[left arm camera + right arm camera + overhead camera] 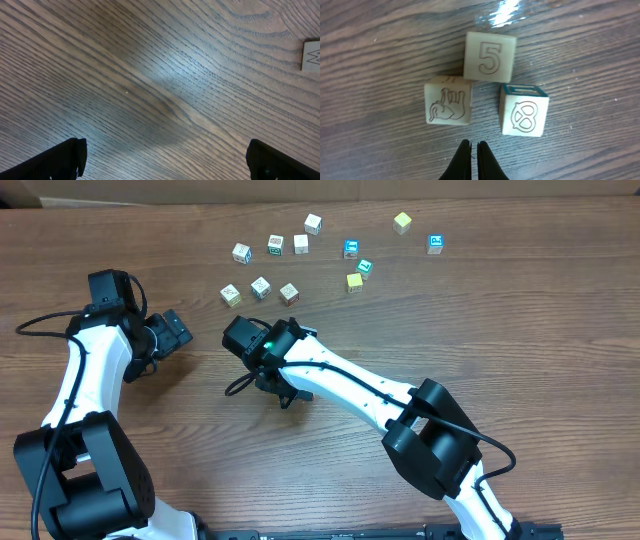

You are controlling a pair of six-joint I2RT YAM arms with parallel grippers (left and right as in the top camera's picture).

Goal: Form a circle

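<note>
right jaws: pinched fully shut, holding nothing, tips pointed at a trio of cubes just ahead. 5 cube [490,56] farthest, hand-sign cube [448,105] near left, 8 cube [524,112] near right. left jaws: spread wide, empty, over bare surface [520,330], well apart from the trio. no circle formed: the trio is only a loose cluster, and the other cubes [301,244] lie scattered beyond it. risks, as judged: a shut-jaw push into the gap between hand-sign and 8 would wedge them apart or drive the 5 away. an off-centre nudge could spin or tip a cube. the arm's sweep may clip neighbours.
</note>
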